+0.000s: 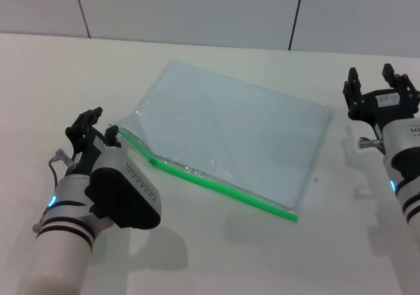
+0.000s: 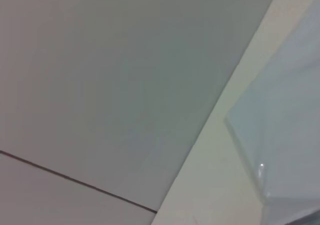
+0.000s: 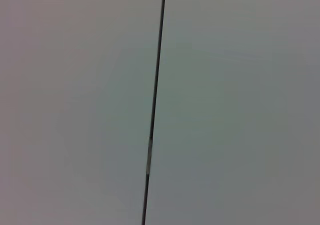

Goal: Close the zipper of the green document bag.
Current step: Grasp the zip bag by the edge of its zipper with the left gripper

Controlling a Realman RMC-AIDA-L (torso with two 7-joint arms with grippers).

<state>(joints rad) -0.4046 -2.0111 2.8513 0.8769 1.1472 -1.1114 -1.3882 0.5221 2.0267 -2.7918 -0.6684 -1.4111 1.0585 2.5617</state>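
The green document bag (image 1: 230, 131) lies flat and slanted in the middle of the white table (image 1: 39, 78), a pale blue translucent pouch. Its zipper (image 1: 223, 189) is the bright green strip along the edge nearest me. The small slider tab (image 1: 153, 159) sits near the strip's left end. My left gripper (image 1: 100, 126) stands open just left of the bag's near left corner, with nothing between its fingers. My right gripper (image 1: 375, 77) is open to the right of the bag's far right corner, apart from it. The left wrist view catches one corner of the bag (image 2: 285, 135).
Grey wall panels (image 1: 197, 6) with dark seams rise behind the table's far edge. The right wrist view holds only a wall panel (image 3: 75, 105) with a dark seam (image 3: 155, 105). Bare table surface surrounds the bag.
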